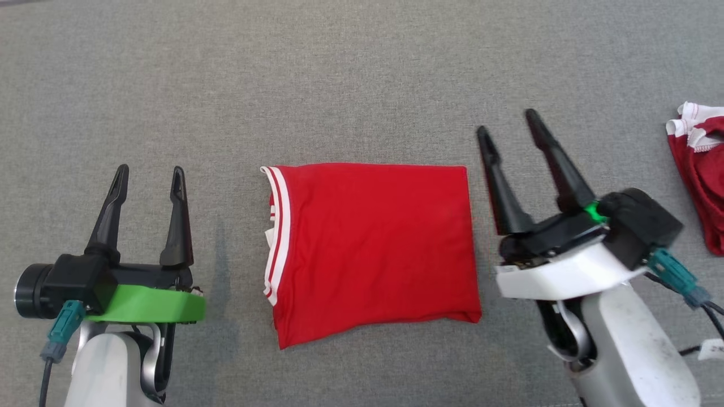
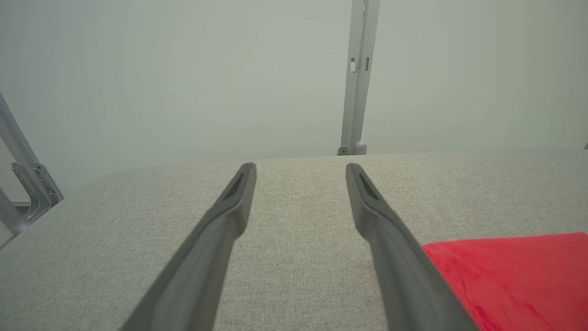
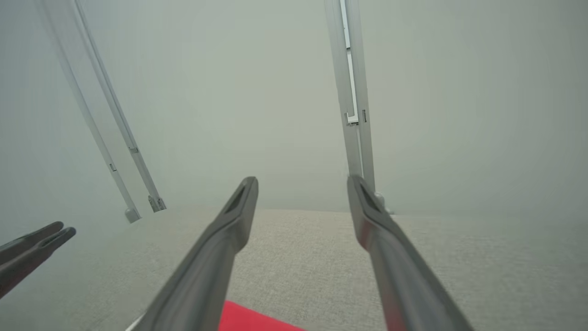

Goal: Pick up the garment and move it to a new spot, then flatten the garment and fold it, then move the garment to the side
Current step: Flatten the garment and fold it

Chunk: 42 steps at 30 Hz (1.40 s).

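The left gripper (image 1: 151,169) and right gripper (image 1: 506,122) each carry two long, tapering black fingers (image 1: 176,226) on a black base. The left wrist has a bright green collar (image 1: 150,305), the right a white collar (image 1: 565,277) and a small green light (image 1: 592,212). Both forearms (image 1: 633,339) are pale grey, and a teal connector (image 1: 61,333) with a dark cable (image 1: 44,384) joins each black camera housing (image 1: 645,223).

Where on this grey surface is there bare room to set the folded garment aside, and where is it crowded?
Free: the broad strip of grey fabric surface beyond the folded red garment, and the gap between it and the left gripper. Crowded: the right, where the right gripper and a crumpled red-and-white garment sit.
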Available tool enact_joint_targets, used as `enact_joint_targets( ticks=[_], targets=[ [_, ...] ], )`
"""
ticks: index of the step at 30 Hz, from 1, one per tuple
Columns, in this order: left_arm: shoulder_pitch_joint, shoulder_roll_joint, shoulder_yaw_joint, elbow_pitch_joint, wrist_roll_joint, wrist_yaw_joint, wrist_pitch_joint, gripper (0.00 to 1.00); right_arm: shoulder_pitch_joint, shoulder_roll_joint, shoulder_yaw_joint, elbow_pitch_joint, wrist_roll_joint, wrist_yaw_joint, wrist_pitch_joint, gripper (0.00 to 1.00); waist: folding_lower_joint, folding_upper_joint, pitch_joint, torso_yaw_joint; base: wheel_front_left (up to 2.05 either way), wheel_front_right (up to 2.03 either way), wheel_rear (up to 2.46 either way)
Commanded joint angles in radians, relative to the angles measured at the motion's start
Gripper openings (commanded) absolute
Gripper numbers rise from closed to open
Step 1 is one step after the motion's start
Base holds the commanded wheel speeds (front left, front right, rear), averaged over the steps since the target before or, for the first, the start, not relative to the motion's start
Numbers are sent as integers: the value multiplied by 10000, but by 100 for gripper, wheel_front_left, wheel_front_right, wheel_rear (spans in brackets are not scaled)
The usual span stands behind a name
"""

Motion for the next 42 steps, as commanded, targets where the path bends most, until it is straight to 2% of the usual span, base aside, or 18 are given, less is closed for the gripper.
enact_joint_targets(
  ticks=[1, 5, 9, 25, 42],
  targets=[
    [77, 100, 49, -13, 94, -38, -27, 100, 228, -96, -185, -29, -121, -1, -36, 100, 0, 0, -95, -82, 0, 0, 0],
    [316, 133, 199, -11, 150, 75, -27, 100, 1116, -383, -1655, -123, -545, -1, -37, 100, 0, 0, -382, -189, 0, 0, 0],
    [564, 182, 300, 15, 140, 119, -25, 100, 1737, -579, -2409, -53, -648, -1, -38, 100, 0, 0, -744, -212, 0, 0, 0],
    [1858, 561, 52, 22, 133, 112, 783, 100, 3412, -708, -2741, 76, -449, -1, 529, 100, 0, 0, -2649, -215, 0, 0, 0],
    [2285, 739, -99, 83, -292, 63, 829, 100, 4100, -632, -3123, 90, -216, -1, 965, 100, 0, 0, -3160, -193, 0, 0, 0]
  ],
)
